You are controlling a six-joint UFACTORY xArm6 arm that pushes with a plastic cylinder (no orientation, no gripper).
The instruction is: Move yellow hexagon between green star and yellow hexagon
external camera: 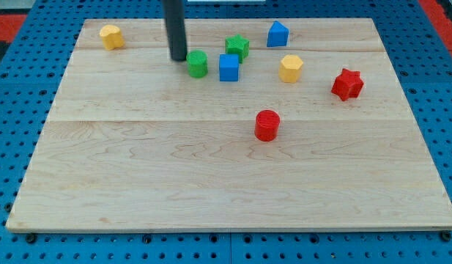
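You see a pale, grain-striped wooden board (211, 176) on a blue perforated base (20, 73). The rod ending in my tip (179, 59) is dark grey. Blocks: two yellow hexagons (112, 37) (291, 68); green star (237, 47); green cylinder (198, 64); blue cube (228, 67); blue block (278, 34); red star (347, 84); red cylinder (267, 125).

The dark rod comes down upright from the view's top edge, at about 11 o'clock from the middle of the view, and my tip (179, 58) rests low at the rod's end.
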